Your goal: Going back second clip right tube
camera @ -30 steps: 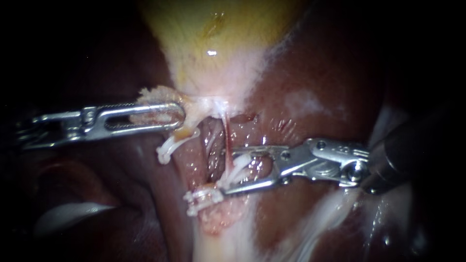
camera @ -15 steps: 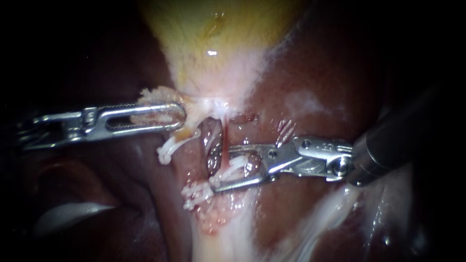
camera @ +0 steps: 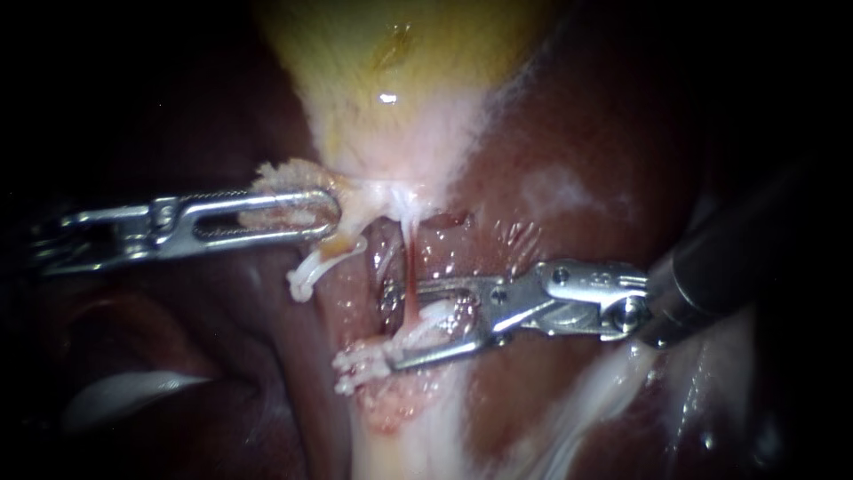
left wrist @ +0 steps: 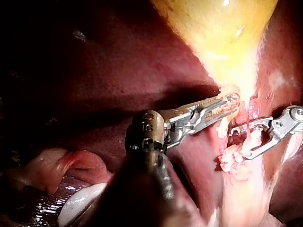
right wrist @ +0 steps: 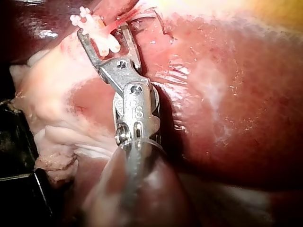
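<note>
Cannot tell how much gallbladder (camera: 391, 107) lies inside the jaws of the left instrument (camera: 330, 213). Cannot follow the right tube (camera: 412, 267) past the clip (camera: 431, 318) between the jaws of the right instrument (camera: 391, 326).

Both the left instrument (camera: 330, 210) and the right instrument (camera: 391, 325) end in bright polished metal. We note fine ridging along the left one's slotted jaws, and a dark, matt shaft on the right one. The clips (camera: 311, 271) look like smooth white plastic. The liver (camera: 569, 160) is wet and glossy. The gallbladder (camera: 400, 62) is smooth with one wet highlight, turning pale and fibrous at its neck.
</note>
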Robot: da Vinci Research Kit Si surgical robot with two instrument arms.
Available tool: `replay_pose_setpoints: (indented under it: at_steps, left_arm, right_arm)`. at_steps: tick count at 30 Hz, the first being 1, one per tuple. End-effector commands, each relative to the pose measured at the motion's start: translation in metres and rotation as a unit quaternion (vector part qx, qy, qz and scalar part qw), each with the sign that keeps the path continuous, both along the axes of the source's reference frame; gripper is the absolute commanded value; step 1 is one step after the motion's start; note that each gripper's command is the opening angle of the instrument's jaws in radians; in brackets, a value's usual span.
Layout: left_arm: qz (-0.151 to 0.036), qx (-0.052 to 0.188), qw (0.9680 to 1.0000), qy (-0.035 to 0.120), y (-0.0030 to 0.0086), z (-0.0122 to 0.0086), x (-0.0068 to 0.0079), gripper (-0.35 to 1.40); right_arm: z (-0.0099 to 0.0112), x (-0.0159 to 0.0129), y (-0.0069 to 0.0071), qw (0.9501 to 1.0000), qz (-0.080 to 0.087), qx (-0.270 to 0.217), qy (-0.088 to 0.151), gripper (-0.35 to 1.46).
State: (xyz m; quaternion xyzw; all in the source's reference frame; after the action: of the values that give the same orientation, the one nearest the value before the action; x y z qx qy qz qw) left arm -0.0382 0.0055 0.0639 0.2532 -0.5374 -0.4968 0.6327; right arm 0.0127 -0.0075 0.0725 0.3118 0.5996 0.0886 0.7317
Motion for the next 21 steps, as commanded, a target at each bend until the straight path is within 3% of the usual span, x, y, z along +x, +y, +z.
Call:
replay_pose_setpoints:
  at_steps: [1,6,15,21]
  left_arm:
    - [0.000,0.000,1.0000,0.000,0.0000,-0.0001,0.0000,-0.35]
    - [0.000,0.000,1.0000,0.000,0.0000,-0.0001,0.0000,-0.35]
    - [0.000,0.000,1.0000,0.000,0.0000,-0.0001,0.0000,-0.35]
    - [0.000,0.000,1.0000,0.000,0.0000,-0.0001,0.0000,-0.35]
  right_arm:
    - [0.0000,-0.0001,0.0000,1.0000,0.000,0.000,0.000,0.50]
    - [0.0001,0.0000,0.0002,1.0000,0.004,-0.004,-0.002,0.50]
    - [0.0002,-0.0008,0.0030,0.9979,0.052,-0.011,-0.038,0.50]
    - [0.0000,-0.0012,0.0035,0.9974,0.057,-0.010,-0.042,0.50]
